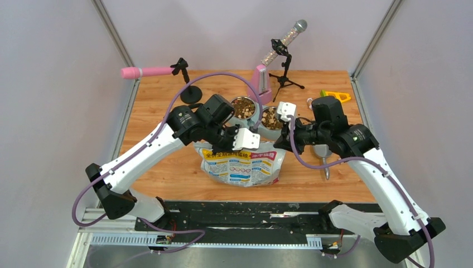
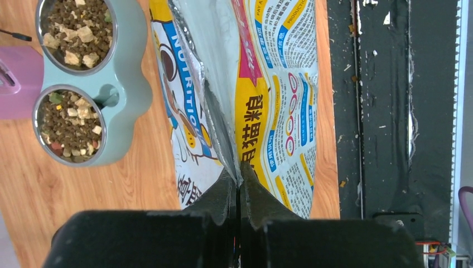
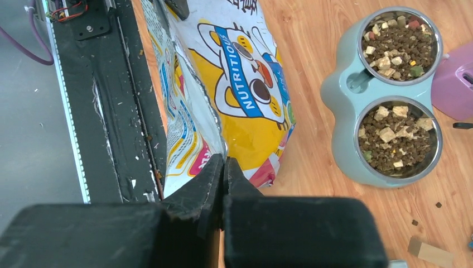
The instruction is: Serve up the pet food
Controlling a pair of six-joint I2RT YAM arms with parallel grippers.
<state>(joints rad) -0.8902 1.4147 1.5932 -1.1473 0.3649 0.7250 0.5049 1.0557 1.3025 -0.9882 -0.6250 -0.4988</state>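
Left jaws are clenched on the open foil lip of the printed bag (image 2: pixel 279 111). Right jaws pinch the same bag's other edge (fingertips pressed flat together). The pet food (image 3: pixel 397 137) fills the pale-green twin feeder (image 3: pixel 336 95), which stands on the bench (image 3: pixel 312 33) between the two jaws, just beyond the bag.

Printed bag (image 1: pixel 242 166) close before the twin bowls (image 2: pixel 131 72); bare tabletop (image 1: pixel 167 174) at left.

- printed bag (image 1: pixel 242 164): on the table (image 1: pixel 162 173), toward its front edge.
- teal double bowl (image 2: pixel 131 72): just behind the bag.
- pink microphone (image 1: pixel 139 72): on a stand, back left.
- yellow tool (image 1: pixel 336 96): back right, lying flat.
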